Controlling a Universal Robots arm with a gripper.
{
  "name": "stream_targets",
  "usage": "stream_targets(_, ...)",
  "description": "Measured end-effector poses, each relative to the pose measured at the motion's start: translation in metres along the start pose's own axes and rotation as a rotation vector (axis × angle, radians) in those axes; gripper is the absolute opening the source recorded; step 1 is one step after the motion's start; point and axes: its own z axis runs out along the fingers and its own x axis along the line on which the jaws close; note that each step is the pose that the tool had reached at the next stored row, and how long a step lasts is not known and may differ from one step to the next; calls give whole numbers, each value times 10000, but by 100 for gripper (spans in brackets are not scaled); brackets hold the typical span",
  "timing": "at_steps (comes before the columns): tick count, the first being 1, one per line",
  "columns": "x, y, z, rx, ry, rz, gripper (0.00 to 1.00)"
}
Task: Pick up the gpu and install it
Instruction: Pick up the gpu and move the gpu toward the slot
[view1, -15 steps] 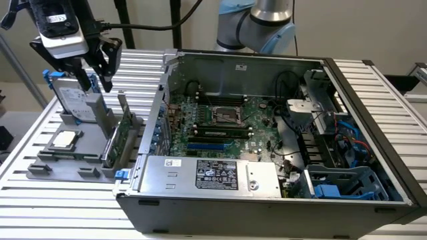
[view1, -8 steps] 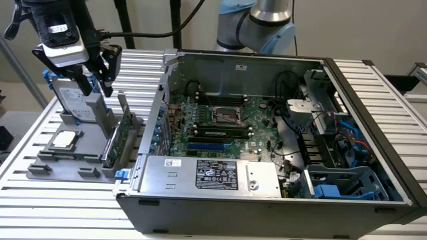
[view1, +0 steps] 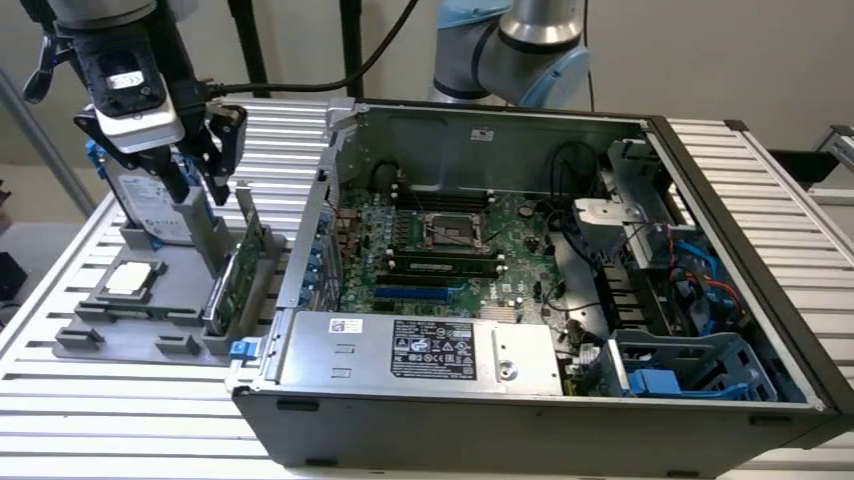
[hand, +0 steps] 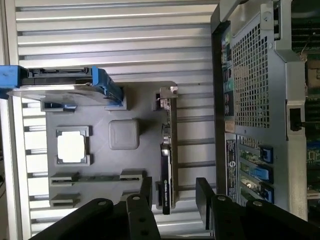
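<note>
My fingers (hand: 204, 200) are spread, and I see the gpu (hand: 168, 150) between them, standing on edge in the grey holder (hand: 145, 110) on the slatted desk (hand: 115, 30), beside the computer case (hand: 255, 75).

Gpu (view1: 239, 268) upright on tray (view1: 147, 325), exterior view's left of PC case (view1: 534, 425).

One gpu (hand: 168, 140) is counted, and one grey tray (hand: 145, 107) beneath it. One hard drive (view1: 144, 205) is tallied (blue rails (hand: 107, 86) on it, two seen), and one square processor chip (hand: 71, 148). One computer case (view1: 534, 425) is logged, with one motherboard (view1: 514, 250) and one power supply (view1: 424, 350) inside. Three blue clips (hand: 263, 154) are counted on the case's rear panel. One robot arm (view1: 534, 55) is marked up, and one gripper (hand: 174, 196) is noted, two fingers (hand: 145, 192) on it.
</note>
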Motion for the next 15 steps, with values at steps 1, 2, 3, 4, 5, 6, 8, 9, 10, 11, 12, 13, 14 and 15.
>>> stream_targets(1,1,-1,17,0,-3,0,100)
stream_targets(2,2,-1,35,0,-5,0,100)
stream_targets(3,3,-2,54,0,-8,0,100)
stream_targets(4,3,-3,73,0,-11,0,100)
stream_targets(5,4,-4,89,-1,-16,0,100)
stream_targets(6,5,-4,108,-1,-21,-1,100)
stream_targets(8,7,-6,144,-1,-29,-1,100)
stream_targets(9,7,-7,164,-2,-34,-1,100)
stream_targets(10,8,-7,182,-2,-39,-1,100)
stream_targets(11,9,-8,200,-2,-44,-1,100)
stream_targets(12,10,-9,217,-2,-48,-1,100)
stream_targets(13,11,-9,237,-4,-53,-2,100)
stream_targets(14,11,-10,253,-4,-56,-2,100)
stream_targets(15,12,-11,273,-3,-59,-2,100)
